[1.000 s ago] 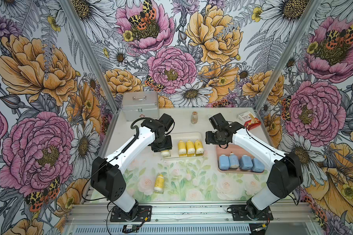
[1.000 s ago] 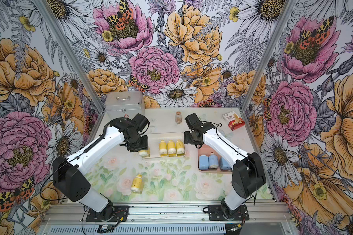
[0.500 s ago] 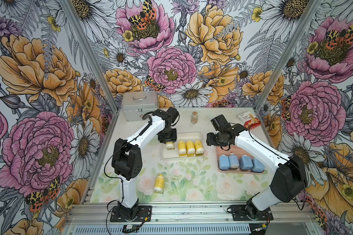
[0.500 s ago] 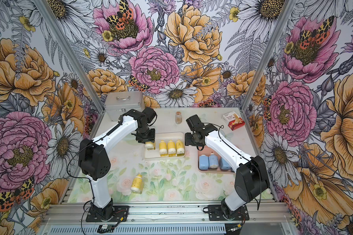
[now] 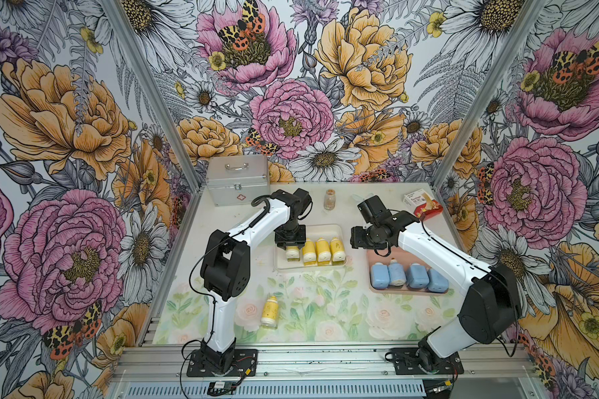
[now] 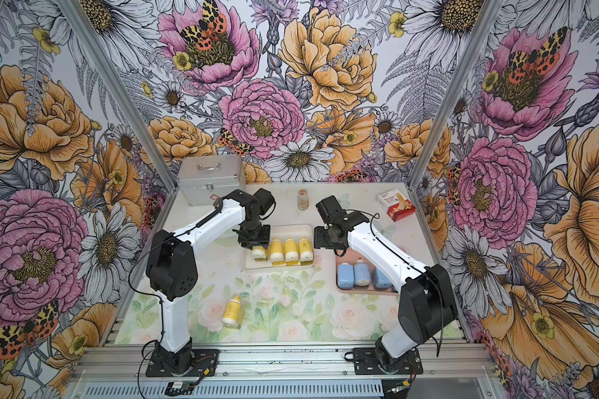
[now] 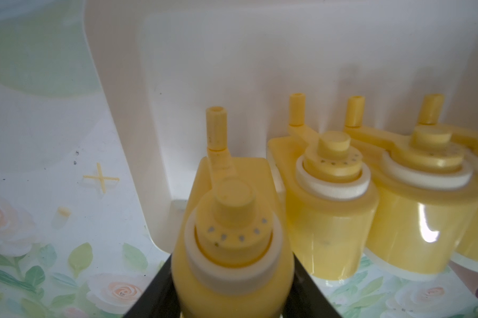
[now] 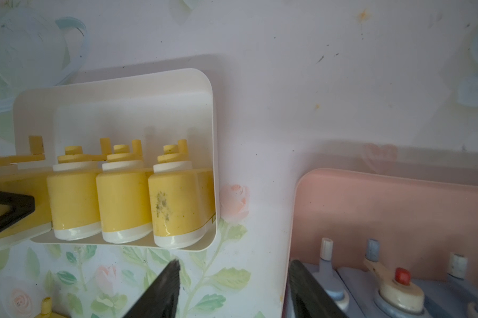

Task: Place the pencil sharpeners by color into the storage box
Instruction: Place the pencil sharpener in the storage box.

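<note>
My left gripper (image 5: 291, 246) is shut on a yellow pencil sharpener (image 7: 232, 247), holding it at the left end of the white storage tray (image 5: 325, 229). It sits right beside three yellow sharpeners (image 5: 324, 250) lined up there. One more yellow sharpener (image 5: 269, 312) lies on the floral mat near the front. Several light-blue sharpeners (image 5: 408, 274) fill the pink tray (image 8: 370, 209). My right gripper (image 8: 235, 265) is open and empty, above the gap between the two trays.
A silver case (image 5: 239, 184) stands at the back left. A brown glass vial (image 5: 329, 199) is at the back middle, and a red-and-white carton (image 5: 424, 205) at the back right. Aluminium posts and papered walls close in three sides.
My left arm has carried the yellow sharpener from the white tray's outer left edge into the tray, next to the row. The right gripper has barely moved.
</note>
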You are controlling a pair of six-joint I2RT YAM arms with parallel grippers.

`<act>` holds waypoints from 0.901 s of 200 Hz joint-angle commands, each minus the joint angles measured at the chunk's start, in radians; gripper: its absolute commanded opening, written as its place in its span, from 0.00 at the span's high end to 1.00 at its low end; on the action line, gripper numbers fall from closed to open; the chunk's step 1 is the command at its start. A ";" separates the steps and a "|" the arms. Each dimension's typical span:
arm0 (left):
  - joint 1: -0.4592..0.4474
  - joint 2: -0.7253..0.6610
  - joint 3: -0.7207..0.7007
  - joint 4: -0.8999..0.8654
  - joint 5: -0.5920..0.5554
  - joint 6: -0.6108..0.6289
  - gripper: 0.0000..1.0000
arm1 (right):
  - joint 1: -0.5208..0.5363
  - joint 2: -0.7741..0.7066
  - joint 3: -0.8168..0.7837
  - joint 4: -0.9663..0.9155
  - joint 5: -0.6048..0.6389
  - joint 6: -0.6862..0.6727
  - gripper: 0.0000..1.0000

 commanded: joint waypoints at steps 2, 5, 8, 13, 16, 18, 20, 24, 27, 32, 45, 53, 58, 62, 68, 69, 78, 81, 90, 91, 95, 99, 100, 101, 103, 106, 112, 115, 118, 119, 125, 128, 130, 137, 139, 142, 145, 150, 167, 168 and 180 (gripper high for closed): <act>-0.004 0.001 0.024 0.011 -0.006 -0.013 0.54 | -0.004 -0.015 -0.006 0.023 0.000 -0.010 0.35; -0.004 0.001 0.023 0.012 -0.006 -0.015 0.54 | -0.004 -0.015 -0.006 0.025 0.000 -0.009 0.35; -0.006 0.003 0.023 0.013 -0.005 -0.016 0.54 | -0.004 -0.015 -0.006 0.025 -0.001 -0.011 0.35; -0.004 0.005 0.021 0.014 -0.005 -0.017 0.54 | -0.004 -0.015 -0.005 0.025 0.001 -0.011 0.35; -0.004 0.006 0.020 0.016 -0.006 -0.017 0.54 | -0.004 -0.015 -0.004 0.025 0.001 -0.011 0.35; -0.005 0.006 0.018 0.017 -0.005 -0.019 0.54 | -0.003 -0.015 -0.004 0.025 0.000 -0.011 0.35; -0.005 0.007 0.018 0.018 -0.004 -0.018 0.54 | -0.004 -0.015 -0.005 0.025 0.001 -0.011 0.35; -0.004 0.008 0.015 0.020 -0.002 -0.019 0.54 | -0.003 -0.015 -0.005 0.025 0.001 -0.011 0.35; -0.005 0.008 0.013 0.023 -0.001 -0.020 0.54 | -0.003 -0.014 -0.004 0.025 0.000 -0.011 0.35; -0.005 0.010 0.011 0.025 -0.002 -0.022 0.54 | -0.004 -0.014 -0.004 0.025 -0.001 -0.011 0.35; -0.004 0.013 0.003 0.033 0.001 -0.029 0.54 | -0.004 -0.013 -0.002 0.026 -0.001 -0.012 0.35; -0.005 0.013 -0.001 0.038 0.001 -0.032 0.54 | -0.003 -0.013 -0.003 0.026 -0.001 -0.013 0.35; -0.004 0.013 -0.002 0.042 0.003 -0.036 0.54 | -0.004 -0.011 -0.003 0.026 -0.001 -0.013 0.35; -0.005 0.013 -0.004 0.044 0.004 -0.038 0.54 | -0.004 -0.011 -0.003 0.027 -0.001 -0.012 0.35; -0.005 0.013 -0.007 0.047 0.005 -0.041 0.54 | -0.004 -0.011 -0.003 0.028 -0.002 -0.012 0.35; -0.005 0.014 -0.008 0.048 0.005 -0.041 0.54 | -0.003 -0.011 -0.003 0.028 -0.002 -0.012 0.35; -0.004 0.013 -0.012 0.052 0.006 -0.048 0.54 | -0.004 -0.011 -0.003 0.028 -0.002 -0.012 0.35; -0.005 0.013 -0.013 0.054 0.007 -0.049 0.54 | -0.004 -0.010 -0.003 0.028 -0.002 -0.013 0.35; -0.004 0.014 -0.016 0.057 0.007 -0.053 0.54 | -0.004 -0.010 -0.002 0.029 -0.002 -0.014 0.35; -0.004 0.013 -0.017 0.057 0.007 -0.054 0.54 | -0.004 -0.010 -0.002 0.029 -0.002 -0.013 0.35; -0.005 0.013 -0.019 0.059 0.010 -0.055 0.54 | -0.004 -0.008 -0.002 0.029 -0.002 -0.013 0.35; -0.005 0.013 -0.022 0.060 0.010 -0.059 0.54 | -0.004 -0.008 -0.002 0.029 -0.004 -0.014 0.35; -0.006 0.013 -0.022 0.061 0.009 -0.059 0.54 | -0.004 -0.008 -0.002 0.029 -0.003 -0.013 0.35; -0.007 0.013 -0.022 0.062 0.010 -0.060 0.54 | -0.003 -0.009 -0.001 0.029 -0.004 -0.014 0.35; -0.007 0.013 -0.023 0.063 0.009 -0.060 0.54 | -0.003 -0.008 -0.002 0.029 -0.004 -0.013 0.35; -0.007 0.012 -0.027 0.064 0.009 -0.061 0.54 | -0.004 -0.009 -0.002 0.029 -0.004 -0.013 0.35; -0.008 0.011 -0.031 0.067 0.009 -0.062 0.54 | -0.004 -0.007 -0.002 0.030 -0.004 -0.013 0.35; -0.008 0.011 -0.034 0.068 0.010 -0.064 0.54 | -0.004 -0.008 -0.001 0.031 -0.004 -0.013 0.35; -0.008 0.009 -0.037 0.069 0.011 -0.066 0.54 | -0.004 -0.007 -0.001 0.030 -0.004 -0.013 0.35; -0.008 0.008 -0.038 0.070 0.011 -0.065 0.54 | -0.003 -0.007 -0.001 0.031 -0.004 -0.013 0.35; -0.010 0.007 -0.045 0.074 0.011 -0.068 0.54 | -0.004 -0.006 -0.001 0.031 -0.004 -0.013 0.35; -0.011 0.006 -0.049 0.075 0.011 -0.069 0.54 | -0.004 -0.006 -0.002 0.030 -0.004 -0.013 0.35; -0.011 0.006 -0.051 0.077 0.012 -0.070 0.54 | -0.004 -0.007 -0.001 0.031 -0.004 -0.013 0.35; -0.014 0.003 -0.059 0.081 0.013 -0.072 0.54 | -0.003 -0.005 -0.001 0.032 -0.004 -0.014 0.35; -0.014 0.003 -0.062 0.083 0.014 -0.074 0.54 | -0.004 -0.005 -0.002 0.032 -0.004 -0.014 0.35; -0.014 0.001 -0.064 0.084 0.014 -0.074 0.54 | -0.003 -0.005 -0.001 0.032 -0.004 -0.014 0.35; -0.014 0.000 -0.069 0.087 0.014 -0.076 0.54 | -0.004 -0.005 -0.002 0.032 -0.005 -0.015 0.35; -0.015 -0.004 -0.076 0.090 0.015 -0.078 0.54 | -0.004 -0.003 -0.002 0.033 -0.005 -0.014 0.35; -0.016 -0.006 -0.093 0.100 0.018 -0.084 0.54 | -0.003 -0.003 -0.002 0.035 -0.007 -0.014 0.35; -0.016 -0.006 -0.093 0.101 0.017 -0.084 0.54 | -0.004 -0.003 -0.002 0.035 -0.007 -0.014 0.35; -0.016 -0.006 -0.101 0.107 0.020 -0.085 0.54 | -0.004 -0.002 -0.002 0.035 -0.009 -0.015 0.35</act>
